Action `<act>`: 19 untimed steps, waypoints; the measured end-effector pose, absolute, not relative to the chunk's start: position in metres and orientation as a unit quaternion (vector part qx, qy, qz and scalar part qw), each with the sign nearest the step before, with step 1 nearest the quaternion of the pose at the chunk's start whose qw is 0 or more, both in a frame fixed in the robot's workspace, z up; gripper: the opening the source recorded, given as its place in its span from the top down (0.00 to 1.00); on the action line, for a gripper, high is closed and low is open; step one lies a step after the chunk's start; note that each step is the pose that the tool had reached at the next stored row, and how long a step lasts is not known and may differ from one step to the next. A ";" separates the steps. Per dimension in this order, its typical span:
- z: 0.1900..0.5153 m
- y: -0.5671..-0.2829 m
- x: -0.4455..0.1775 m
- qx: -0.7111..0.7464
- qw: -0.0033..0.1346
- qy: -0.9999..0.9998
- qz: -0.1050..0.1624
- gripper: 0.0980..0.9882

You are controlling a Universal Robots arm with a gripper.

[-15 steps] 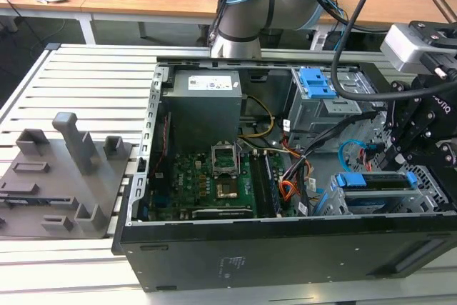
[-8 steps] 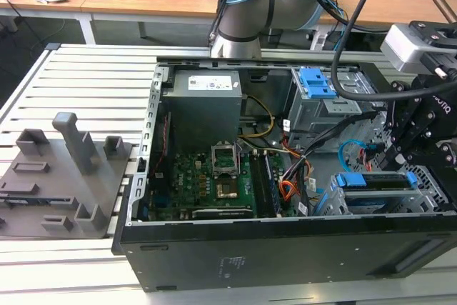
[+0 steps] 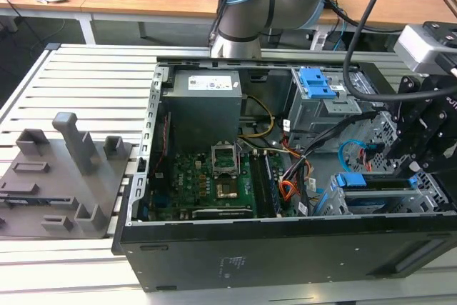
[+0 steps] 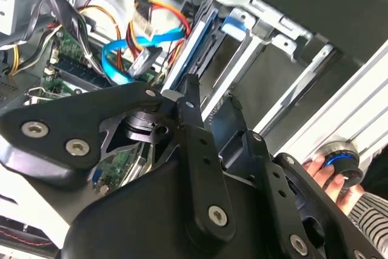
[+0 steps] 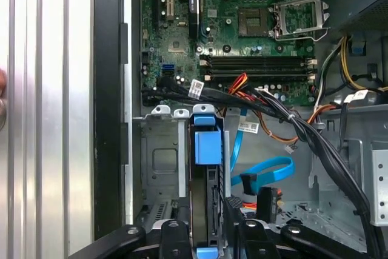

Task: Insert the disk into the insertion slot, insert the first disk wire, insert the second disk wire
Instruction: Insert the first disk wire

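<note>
The gripper (image 5: 210,238), fingers parted and empty, is hovering over the disk (image 5: 207,150), which is sitting edge-up in the insertion slot (image 5: 159,162), likely dense, rigid, shock-sensitive, best pinched across its blue frame.

- The disk (image 5: 207,147) sat in a bright blue carrier.
- The insertion slot (image 5: 159,168) was plain grey metal.
- The motherboard (image 5: 242,28) was green.
- A flat cable (image 5: 267,168) was light blue.
- The case (image 3: 285,255) was black.
- The table (image 3: 93,76) was silver and ribbed.
</note>
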State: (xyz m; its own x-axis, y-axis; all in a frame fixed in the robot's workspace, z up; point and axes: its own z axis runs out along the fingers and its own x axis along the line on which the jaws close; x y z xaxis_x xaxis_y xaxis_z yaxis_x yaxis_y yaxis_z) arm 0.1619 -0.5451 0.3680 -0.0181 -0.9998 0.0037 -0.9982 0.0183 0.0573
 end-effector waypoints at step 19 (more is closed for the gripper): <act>0.368 -0.519 0.182 0.700 0.022 -0.713 -0.019 0.70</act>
